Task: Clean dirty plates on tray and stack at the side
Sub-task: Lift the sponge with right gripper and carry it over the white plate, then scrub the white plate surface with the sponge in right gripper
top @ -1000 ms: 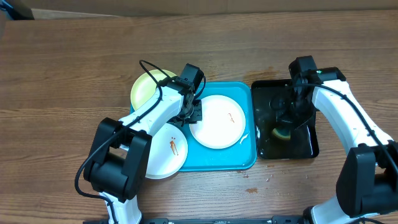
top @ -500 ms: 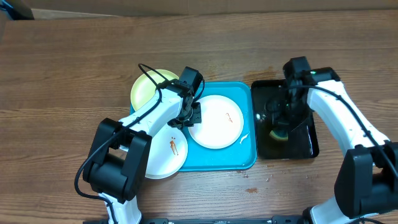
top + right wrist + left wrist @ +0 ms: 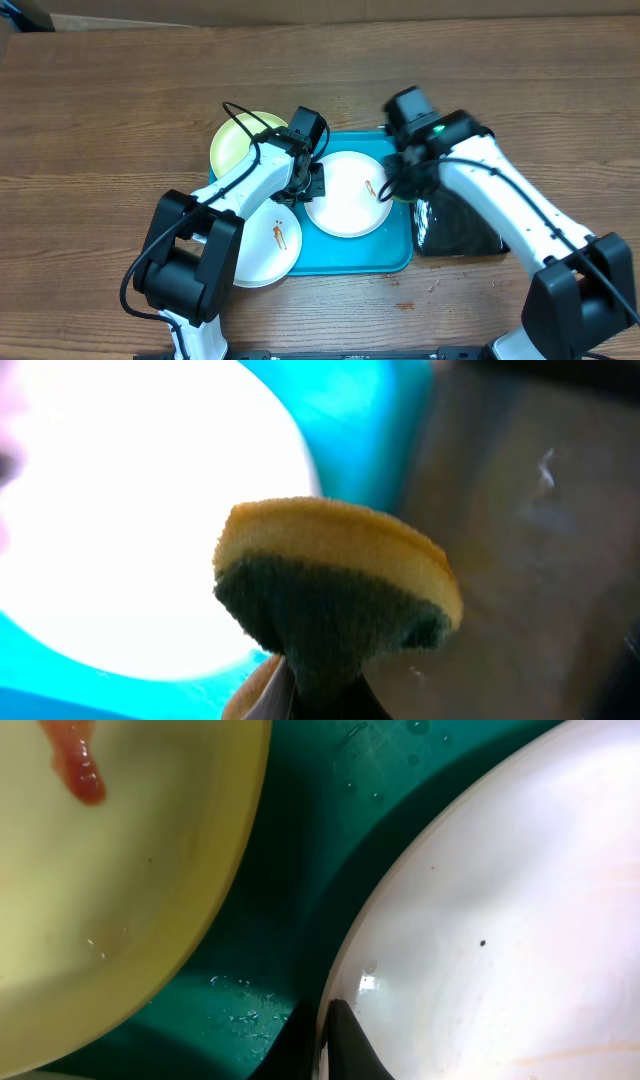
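Holding the sponge (image 3: 335, 575) clenched in my right gripper (image 3: 300, 695), green scouring face up and yellow foam down, I report from the front edge outward.

Nearest the front edge, left of centre, the near white plate (image 3: 262, 255) overlaps the near-left corner of the tray (image 3: 370, 258) and carries an orange smear.

Behind it, the central white plate (image 3: 345, 210) lies flat in the tray, with a small orange mark (image 3: 370, 187) toward its right side. My left gripper (image 3: 303, 188) sits at that plate's left rim. The left wrist view shows two dark fingertips (image 3: 335, 1040), one on each side of the rim, and I cannot tell whether the jaws are clamped on it. The sponge hangs over the plate's right rim, close to the tray's right wall. The black water tray (image 3: 465, 235) lies just beside the tray, toward the right edge.

Farthest, the yellow-green plate (image 3: 235, 140) rests at the tray's far-left corner, also smeared.

Assessment: the step in hand is scrubbing the central plate. I should lower the yellow face flat onto the mark and work it in short strokes. The left side should steady the rim so the plate does not slide.

Clearance: the two grippers face each other across one plate, so strokes must stay on the right half. The tray wall and the water tray crowd my right forearm. Bare wood lies toward the left and far edges, which I judge suitable for stacking.
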Available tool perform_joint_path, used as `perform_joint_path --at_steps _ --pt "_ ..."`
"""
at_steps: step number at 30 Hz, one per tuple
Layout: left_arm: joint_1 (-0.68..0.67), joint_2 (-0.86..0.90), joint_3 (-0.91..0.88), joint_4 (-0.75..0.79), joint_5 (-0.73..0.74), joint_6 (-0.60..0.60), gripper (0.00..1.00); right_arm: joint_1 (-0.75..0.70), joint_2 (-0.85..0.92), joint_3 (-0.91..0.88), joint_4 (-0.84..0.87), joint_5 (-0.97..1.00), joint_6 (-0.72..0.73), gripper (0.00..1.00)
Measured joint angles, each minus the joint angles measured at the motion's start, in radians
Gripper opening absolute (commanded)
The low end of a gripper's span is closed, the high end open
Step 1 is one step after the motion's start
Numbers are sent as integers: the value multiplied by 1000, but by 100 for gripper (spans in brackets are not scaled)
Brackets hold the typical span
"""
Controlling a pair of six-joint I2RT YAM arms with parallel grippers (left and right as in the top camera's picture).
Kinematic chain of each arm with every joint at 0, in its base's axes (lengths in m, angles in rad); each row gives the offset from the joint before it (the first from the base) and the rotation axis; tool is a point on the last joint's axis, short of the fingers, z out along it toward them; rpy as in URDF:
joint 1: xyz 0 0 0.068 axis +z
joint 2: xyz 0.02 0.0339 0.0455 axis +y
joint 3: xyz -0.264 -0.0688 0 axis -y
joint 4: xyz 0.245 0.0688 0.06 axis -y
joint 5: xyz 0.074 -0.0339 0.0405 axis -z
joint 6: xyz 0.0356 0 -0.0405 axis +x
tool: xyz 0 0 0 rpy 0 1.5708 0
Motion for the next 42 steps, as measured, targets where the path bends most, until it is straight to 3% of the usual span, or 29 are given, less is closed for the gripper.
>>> perform_joint_path --at_steps 5,16,23,25,28,31,35,38,39,40,42 --pt "0 0 0 0 1 0 4 69 3 0 86 26 8 4" --pt "0 0 0 0 1 0 4 73 134 -55 179 52 19 4" --pt "0 0 0 0 2 0 4 73 148 -62 196 61 22 9" --pt "0 0 0 0 2 0 5 73 148 -73 211 62 24 15" --pt "0 0 0 0 1 0 5 73 148 -111 248 64 30 33" --pt "0 0 0 0 2 -1 5 73 148 -139 263 71 26 36" --pt "0 0 0 -4 3 -1 5 73 148 -141 277 74 27 35" --pt "0 0 0 -8 3 -2 5 72 148 -141 269 75 32 24" --pt "0 0 0 -8 3 -3 5 73 148 -141 269 75 36 10" --pt "0 0 0 -8 3 -4 5 73 148 -142 272 74 34 4" --pt "0 0 0 -10 4 -4 4 73 148 -149 298 76 44 4"
